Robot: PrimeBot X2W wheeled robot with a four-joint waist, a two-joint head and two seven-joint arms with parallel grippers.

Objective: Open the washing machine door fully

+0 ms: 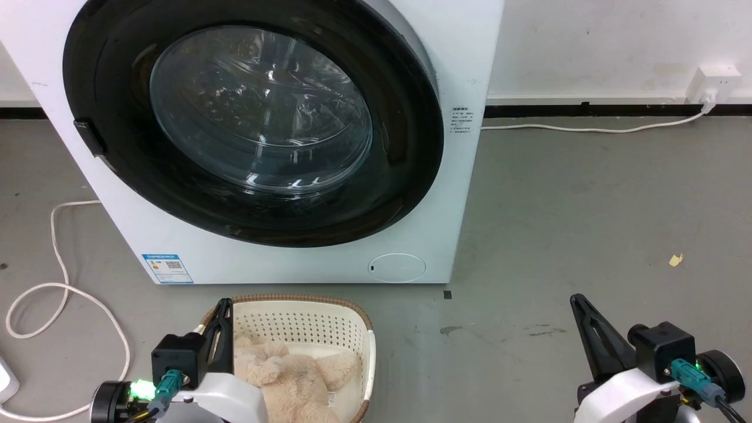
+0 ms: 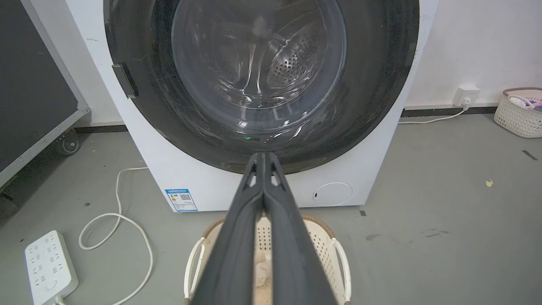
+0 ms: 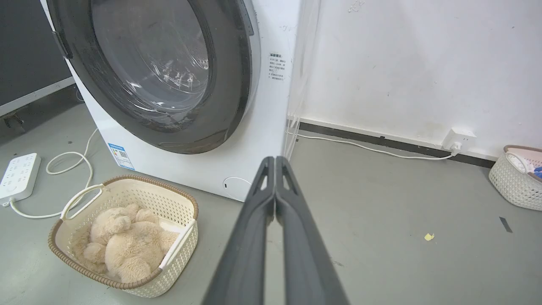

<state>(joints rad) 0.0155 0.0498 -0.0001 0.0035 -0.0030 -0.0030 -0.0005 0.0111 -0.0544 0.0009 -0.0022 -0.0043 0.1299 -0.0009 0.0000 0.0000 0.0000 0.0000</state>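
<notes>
In front of me: the washing machine door point(image 1: 411, 176) covers most of the white washing machine point(image 1: 470, 53). Its black rim looks flush with the front, so I judge it shut, with none of the swing done.
Left jaws: low at the lower left of the head view, pressed together on nothing. They hang over the basket point(image 1: 305, 298) with the plush toy point(image 1: 294, 376) in it, well short of the door.
Right jaws: low at the lower right, also pressed together and empty, over bare floor point(image 1: 587, 205).
Grip point: a small dark handle tab point(image 1: 88, 135) sits on the rim's left edge, so I take the hinge to be on the right.
How I'd do it: part the left jaws and go in at the tab, hooking behind it rather than pinching the glossy rim. Then pull along an arc about the right side, not straight back, until the door stands wide.
Watch: the basket sits just before the machine, below the door. The door looks high enough to pass over it, but I can't be sure.
Floor: smooth grey, with a white cable point(image 1: 56, 235) looping at the left near a power strip point(image 2: 48, 264).
Room: white wall point(image 1: 587, 47), a wall socket point(image 1: 714, 82) at the right, and a second basket point(image 2: 518, 112) beyond it.
</notes>
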